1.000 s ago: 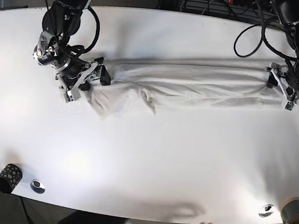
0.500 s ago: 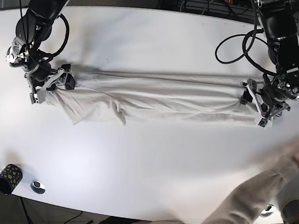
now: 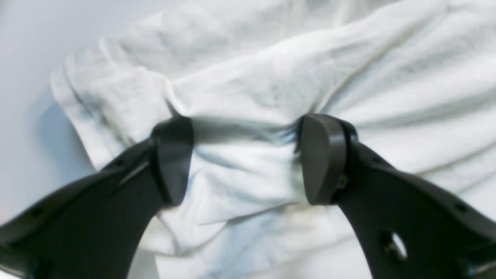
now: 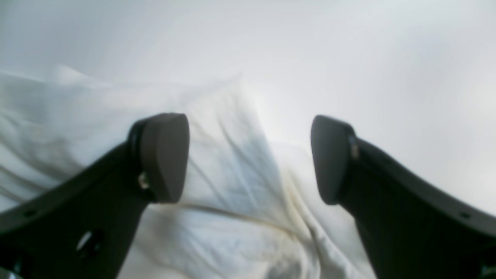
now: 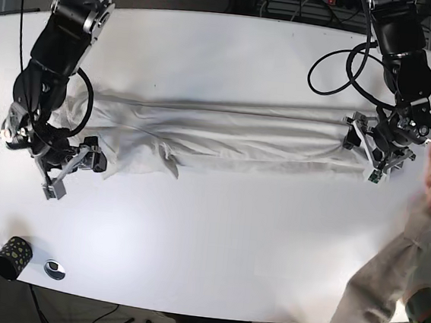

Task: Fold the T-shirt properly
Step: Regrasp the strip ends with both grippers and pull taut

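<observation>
The T-shirt [image 5: 225, 136] is plain white with faint cream tints in its creases, lying on a white surface [image 5: 216, 238]. Both arms are black; the left gripper [image 3: 248, 159] and right gripper [image 4: 250, 157] have matte dark-grey jaws. A black cup [image 5: 11, 256] carries pale speckles. A person's sleeve [image 5: 378, 299] is beige.

White shirt [image 5: 226, 132] lies stretched in a long, narrow band across the white surface [image 5: 216, 238]; it serves as the landmark. Left claw [image 5: 363, 149] sits at the shirt's right end, on the cloth; whether it grips cannot be told. Right claw [image 5: 86, 160] sits at the shirt's left end, at the lower edge of the bunched cloth there. Patterned dark cup [image 5: 11, 256] and small metal disc [image 5: 54, 269] stand well below the shirt's left end. A person's sleeve [image 5: 374, 299] reaches in below the shirt's right end.
</observation>
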